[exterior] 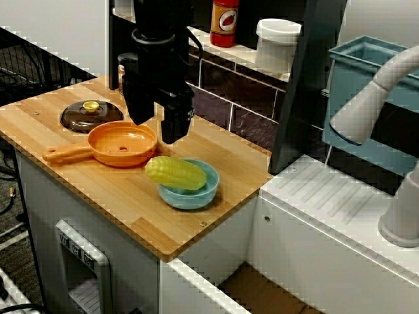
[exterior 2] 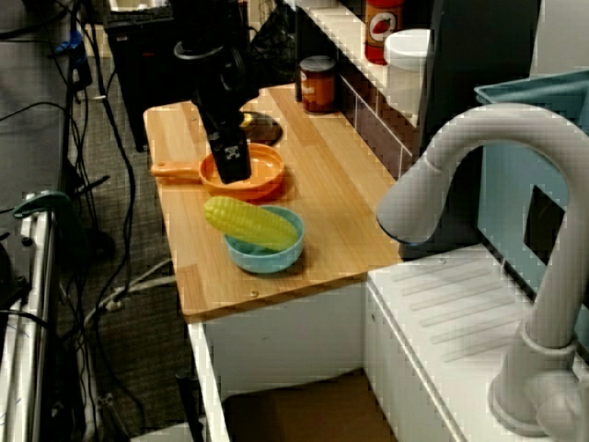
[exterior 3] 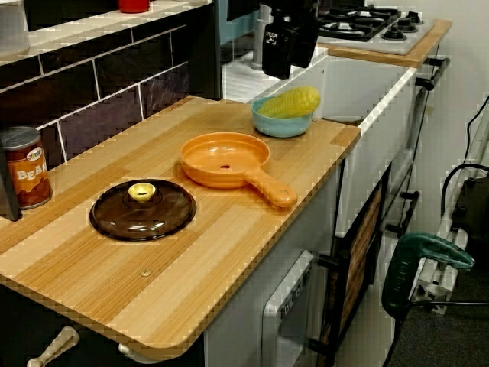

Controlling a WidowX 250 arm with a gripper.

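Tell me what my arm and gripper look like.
The arm is black, a thick rounded column with a ringed collar. The gripper is black too, ending in two broad, blocky jaws. In the view from the side, one jaw bears a small white marking.

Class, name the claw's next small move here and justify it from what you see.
Probably lower the claw onto the corn: it hangs open and empty above the corn, which lies exposed in the blue bowl.
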